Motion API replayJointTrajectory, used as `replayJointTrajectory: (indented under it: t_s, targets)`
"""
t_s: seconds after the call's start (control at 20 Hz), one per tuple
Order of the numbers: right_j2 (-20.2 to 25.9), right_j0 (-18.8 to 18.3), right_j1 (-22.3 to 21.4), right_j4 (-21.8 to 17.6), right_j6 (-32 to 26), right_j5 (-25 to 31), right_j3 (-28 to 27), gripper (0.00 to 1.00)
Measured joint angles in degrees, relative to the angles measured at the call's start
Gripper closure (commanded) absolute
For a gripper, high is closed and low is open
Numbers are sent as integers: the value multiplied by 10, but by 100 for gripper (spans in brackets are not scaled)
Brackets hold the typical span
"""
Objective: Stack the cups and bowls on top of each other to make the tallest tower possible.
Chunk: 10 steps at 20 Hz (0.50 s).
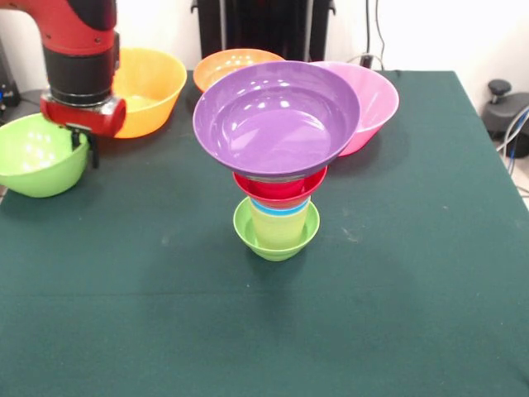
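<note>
Nearest: bare green table (165, 331), broad and free of things all along the front.

At mid-table, the tower (277, 165). Small lime-green bowl (275, 240) at the base, upright on the cloth; pale yellow cup (281, 225) standing inside it, a blue cup's rim (279, 210) showing just above, then the small red bowl (279, 185), then the wide purple bowl (277, 117) on top, tilted with its open face toward the camera. Probably built narrow-base-first for height, each piece seated in or on the one below; top-heavy as a result, with the purple rim overhanging far past the cups on every side. Tilt suggests an uneven seat, so likely to slip if nudged.

Open room to left and right of the tower; right half of the table clear up to its edge.

At the left edge, large green bowl (40, 155), upright, near the table's side. Directly above and beside it, the gripper (83, 145) under the red and black arm (78, 58); two dark fingers visible, one on each side of the bowl's rim, so nearly closed, and the bowl held.

Farther back: large yellow bowl (147, 89) behind the arm, orange bowl (235, 62) partly hidden by the purple rim, pink bowl (372, 103) tilted just behind the tower's right. Little clearance between pink and purple rims; safest approach probably from above.
</note>
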Motion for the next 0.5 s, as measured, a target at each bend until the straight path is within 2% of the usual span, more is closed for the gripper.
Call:
replayJointTrajectory:
  t_s: [0.5]
  targets:
    - [0,1,-2,0,0,0,-3,100]
